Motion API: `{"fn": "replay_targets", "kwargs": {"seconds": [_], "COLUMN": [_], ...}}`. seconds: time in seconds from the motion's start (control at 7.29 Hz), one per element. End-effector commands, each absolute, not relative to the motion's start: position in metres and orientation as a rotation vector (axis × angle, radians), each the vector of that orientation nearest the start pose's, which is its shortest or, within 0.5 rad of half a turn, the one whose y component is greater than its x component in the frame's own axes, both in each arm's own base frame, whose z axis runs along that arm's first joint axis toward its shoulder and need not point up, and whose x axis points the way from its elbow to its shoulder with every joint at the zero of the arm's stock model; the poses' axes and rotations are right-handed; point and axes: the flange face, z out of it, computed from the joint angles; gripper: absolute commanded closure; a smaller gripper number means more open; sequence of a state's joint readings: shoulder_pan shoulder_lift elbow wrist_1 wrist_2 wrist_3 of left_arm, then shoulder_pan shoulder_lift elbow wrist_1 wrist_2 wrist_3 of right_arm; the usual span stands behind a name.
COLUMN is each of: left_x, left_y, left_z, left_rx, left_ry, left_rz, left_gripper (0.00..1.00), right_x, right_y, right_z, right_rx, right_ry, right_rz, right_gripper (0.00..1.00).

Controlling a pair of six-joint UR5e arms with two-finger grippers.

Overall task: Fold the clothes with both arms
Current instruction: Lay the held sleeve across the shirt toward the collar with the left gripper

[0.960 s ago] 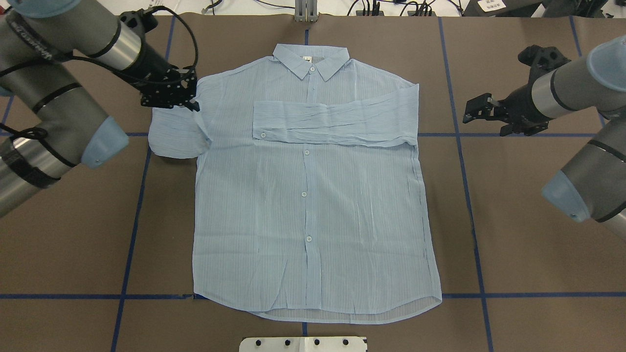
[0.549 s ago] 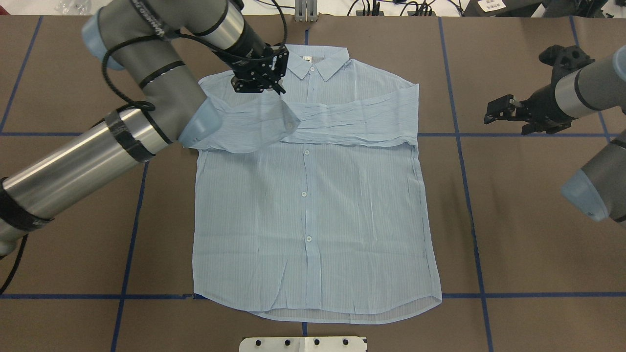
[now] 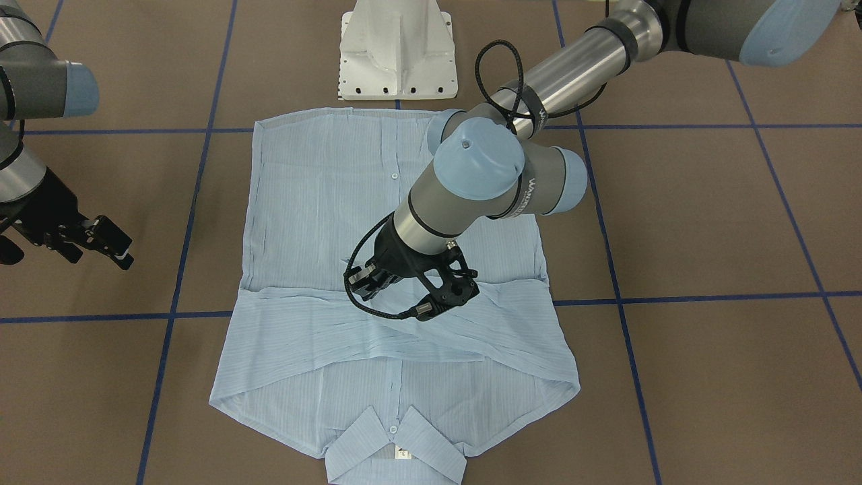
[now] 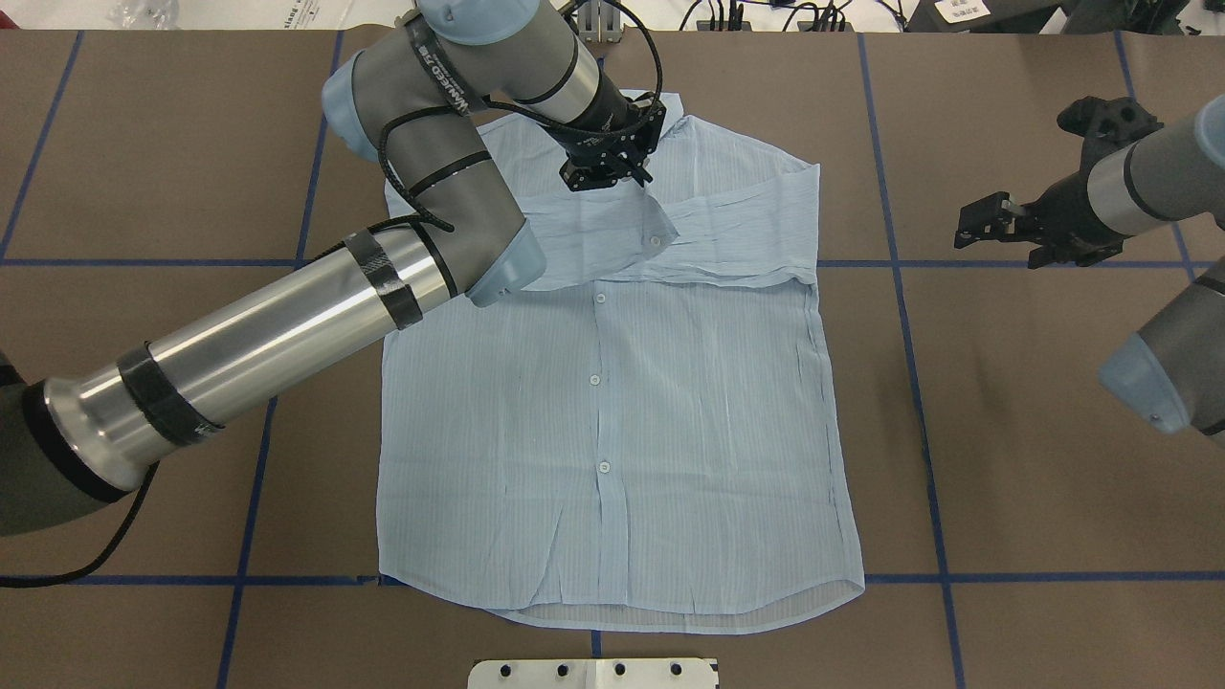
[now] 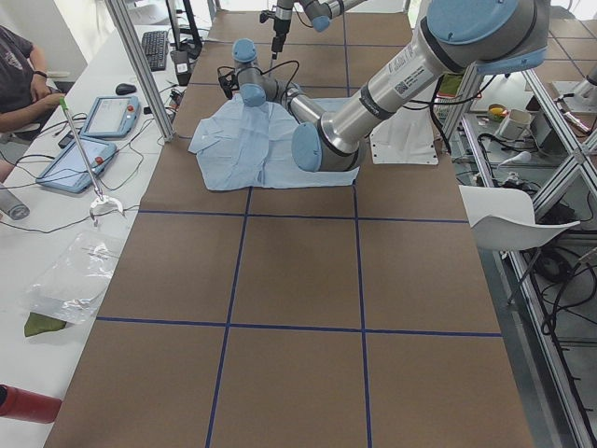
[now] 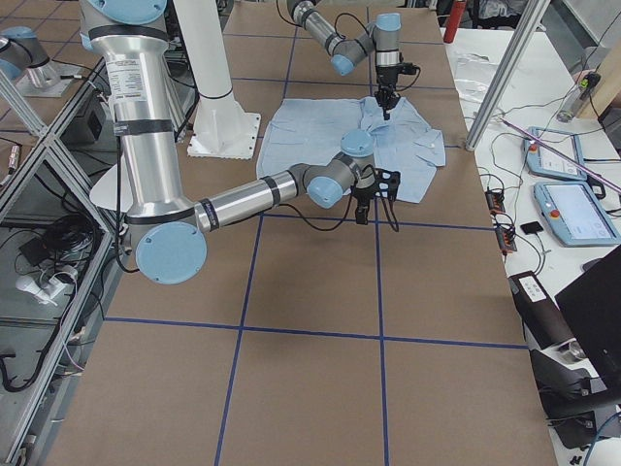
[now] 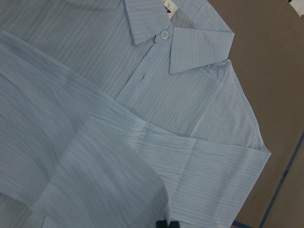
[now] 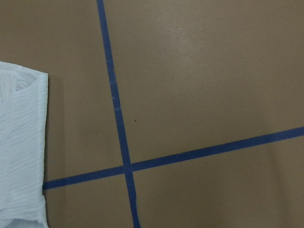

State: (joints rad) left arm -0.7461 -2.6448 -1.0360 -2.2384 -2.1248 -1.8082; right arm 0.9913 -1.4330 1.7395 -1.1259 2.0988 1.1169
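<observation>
The light-blue striped shirt (image 4: 612, 411) lies flat and buttoned on the brown table, collar at the far edge; it also shows in the front view (image 3: 323, 188). Its right sleeve (image 4: 746, 225) is folded across the chest. My left gripper (image 4: 639, 182) hangs over the chest just below the collar (image 4: 670, 110). It is shut on the left sleeve, whose cuff (image 4: 656, 234) hangs over the folded right sleeve. The left wrist view shows the collar (image 7: 161, 28) and the held cloth at my fingertips (image 7: 164, 223). My right gripper (image 4: 986, 222) is open and empty, off the shirt's right edge.
The white pedestal base (image 3: 397, 50) stands at the robot's side of the table. Blue tape lines (image 4: 909, 335) cross the brown table (image 4: 1053, 431). Tablets (image 5: 107, 117) and an operator (image 5: 19, 75) are beside the table's far side.
My left gripper has carried the left sleeve rightwards from the shirt's left side across the chest, onto the folded right sleeve. My right gripper has drawn back slightly to the right.
</observation>
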Motion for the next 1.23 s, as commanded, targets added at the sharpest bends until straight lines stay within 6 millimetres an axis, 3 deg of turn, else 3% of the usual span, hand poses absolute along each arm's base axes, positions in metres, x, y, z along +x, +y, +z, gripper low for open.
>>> {"fn": "replay_targets", "kwargs": {"seconds": [0.0, 0.27, 0.55, 0.82, 0.96, 1.1], "left_x": [0.561, 0.573, 0.577, 0.573, 0.569, 0.549], "left_y": [-0.620, -0.620, -0.621, -0.620, -0.616, -0.601], "left_z": [0.082, 0.076, 0.076, 0.046, 0.040, 0.033], "left_rx": [-0.168, -0.147, -0.144, -0.141, -0.145, -0.140], "left_ry": [1.305, 1.311, 1.333, 1.367, 1.381, 1.422], "left_rz": [-0.560, -0.595, -0.597, -0.623, -0.620, -0.598], "left_gripper": [1.00, 0.99, 0.41, 0.17, 0.16, 0.16], "right_x": [-0.241, -0.243, -0.246, -0.250, -0.252, -0.282], "right_y": [-0.520, -0.522, -0.525, -0.526, -0.523, -0.502], "right_z": [0.467, 0.469, 0.479, 0.487, 0.477, 0.455], "right_rx": [0.101, 0.098, 0.115, 0.127, 0.140, 0.089], "right_ry": [-0.874, -0.872, -0.888, -0.911, -0.938, -0.985], "right_rz": [0.301, 0.302, 0.297, 0.292, 0.286, 0.322], "right_gripper": [0.00, 0.00, 0.00, 0.00, 0.00, 0.00]}}
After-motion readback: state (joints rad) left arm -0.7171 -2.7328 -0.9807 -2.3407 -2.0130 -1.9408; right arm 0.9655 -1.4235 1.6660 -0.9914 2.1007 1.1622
